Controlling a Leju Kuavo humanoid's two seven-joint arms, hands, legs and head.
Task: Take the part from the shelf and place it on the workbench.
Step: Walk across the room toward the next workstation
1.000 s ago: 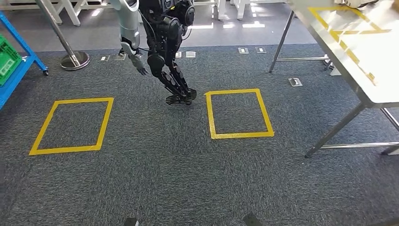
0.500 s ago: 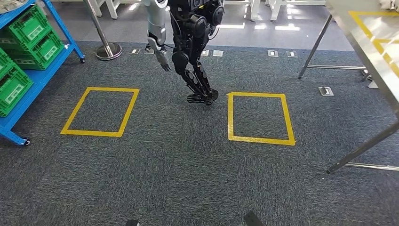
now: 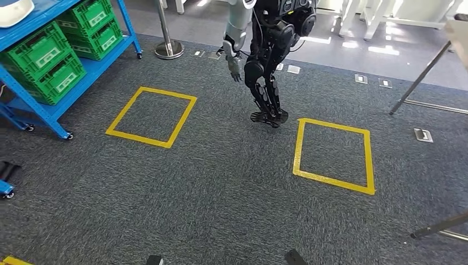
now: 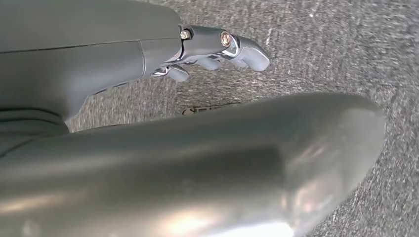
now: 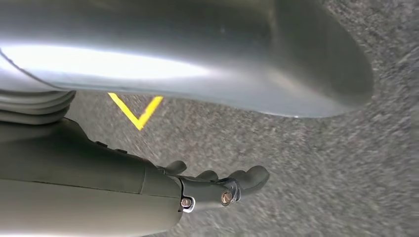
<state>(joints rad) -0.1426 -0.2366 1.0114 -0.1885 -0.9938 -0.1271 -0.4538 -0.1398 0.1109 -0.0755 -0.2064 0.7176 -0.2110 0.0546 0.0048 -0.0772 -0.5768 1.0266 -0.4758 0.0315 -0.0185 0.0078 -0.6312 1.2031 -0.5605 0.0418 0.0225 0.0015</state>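
shelf: blue metal shelf (image 3: 94,65) on castors is standing at the far left of the head view, on grey carpet (image 3: 221,187).
crates: green plastic crates (image 3: 52,58) are sitting on its tiers, each carrying a white label; the label text is too small to read.
part: can't tell which item is the part. A white rounded object (image 3: 14,10) is lying on the shelf's top tier, cut off by the frame edge; shape and markings aren't resolvable.
floor marks: two yellow tape squares are lying on the carpet, one near the shelf (image 3: 152,116), one further right (image 3: 334,155), well apart.
other robot: a second humanoid robot (image 3: 269,55) is standing between and beyond the squares, silver arm hanging, dark legs.
stanchion: a steel post on a round base (image 3: 168,48) is standing behind the shelf's right end.
surface: metal legs (image 3: 420,77) are showing at the right edge, plus a pale corner at the top right.
left hand: left hand (image 4: 217,49) is hanging over carpet, fingers loosely apart and slightly curled, grasping nothing.
right hand: right hand (image 5: 217,185) is hanging over carpet near a yellow tape corner (image 5: 136,111), fingers loosely apart, released, nothing in it.
writing: no legible brand or text anywhere.
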